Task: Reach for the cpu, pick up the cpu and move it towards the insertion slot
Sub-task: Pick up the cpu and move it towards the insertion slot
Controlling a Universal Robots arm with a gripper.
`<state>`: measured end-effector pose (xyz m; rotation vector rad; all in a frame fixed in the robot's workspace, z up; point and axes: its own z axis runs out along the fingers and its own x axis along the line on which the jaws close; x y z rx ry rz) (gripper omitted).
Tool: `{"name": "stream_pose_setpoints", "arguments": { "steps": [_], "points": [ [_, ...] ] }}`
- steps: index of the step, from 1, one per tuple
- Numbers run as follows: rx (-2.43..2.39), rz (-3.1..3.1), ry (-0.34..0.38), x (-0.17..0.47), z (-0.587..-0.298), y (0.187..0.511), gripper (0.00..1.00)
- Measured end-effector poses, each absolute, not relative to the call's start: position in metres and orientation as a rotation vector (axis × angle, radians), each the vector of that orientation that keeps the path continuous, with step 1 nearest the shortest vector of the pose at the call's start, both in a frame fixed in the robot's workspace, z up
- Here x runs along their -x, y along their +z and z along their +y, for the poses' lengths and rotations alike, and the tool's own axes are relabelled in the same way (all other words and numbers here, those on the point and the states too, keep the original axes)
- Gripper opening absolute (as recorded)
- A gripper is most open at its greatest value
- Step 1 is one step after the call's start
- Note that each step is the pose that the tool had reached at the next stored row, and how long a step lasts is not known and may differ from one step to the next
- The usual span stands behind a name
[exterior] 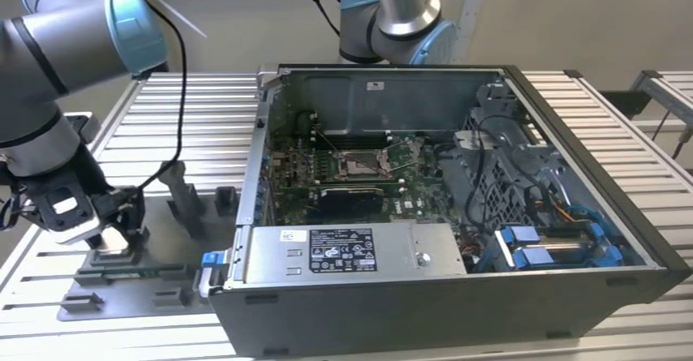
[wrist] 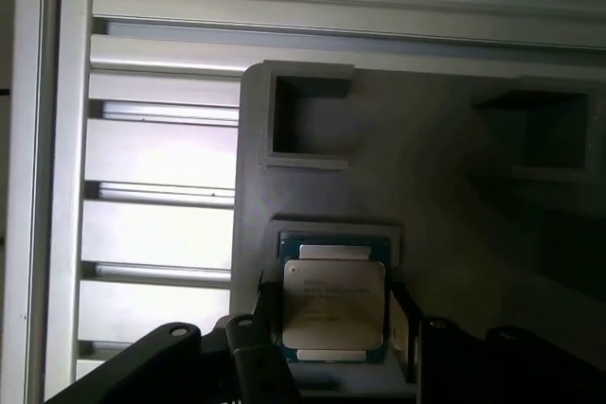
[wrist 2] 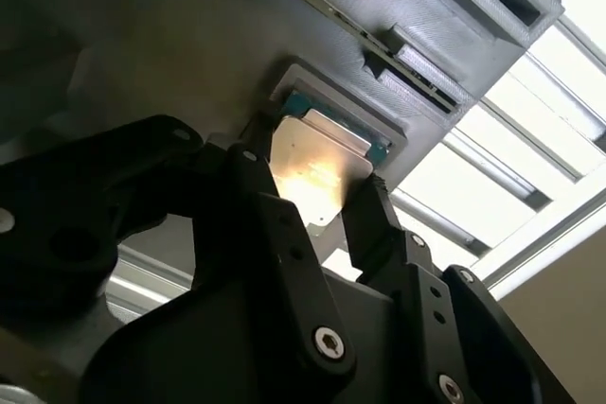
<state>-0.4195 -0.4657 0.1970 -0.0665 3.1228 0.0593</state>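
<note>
Ribbed aluminium table (exterior: pixel 606 118). Open grey steel computer case (exterior: pixel 433 316). Matte grey moulded fixture plate (exterior: pixel 178 251), at the exterior view's left of the case. Black end effector (wrist: pixel 331 333) straddling near-square, silver-lidded, green-rimmed cpu (wrist: pixel 333 295), flat and face-up in the plate's recess; grasp cannot be told.

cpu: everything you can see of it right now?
The cpu is a flat square chip: a silvery metal lid with faint print, on a green board whose edge shows around the lid. It lies flat and face up, seated in a raised square nest of the grey fixture plate. In the second wrist view its lid glares with reflected light. The gripper straddles it closely; whether it touches the chip cannot be told.
</note>
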Motion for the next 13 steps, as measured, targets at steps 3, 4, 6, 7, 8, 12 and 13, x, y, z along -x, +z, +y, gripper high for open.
{"name": "stream_pose_setpoints", "arguments": {
  "steps": [3,4,6,7,8,12,13],
  "points": [
    [0.066,3.123,0.059,0.419,-0.466,0.203,0.00],
    [0.066,3.123,0.059,0.420,-0.466,0.206,0.00],
    [0.066,3.123,0.059,0.420,-0.466,0.214,0.00],
    [0.066,3.123,0.059,0.420,-0.466,0.218,0.00],
    [0.066,3.123,0.059,0.420,-0.466,0.223,0.00],
    [0.066,3.123,0.059,0.419,-0.466,0.241,0.00],
    [0.066,3.123,0.059,0.419,-0.466,0.246,0.00]
  ]
}}
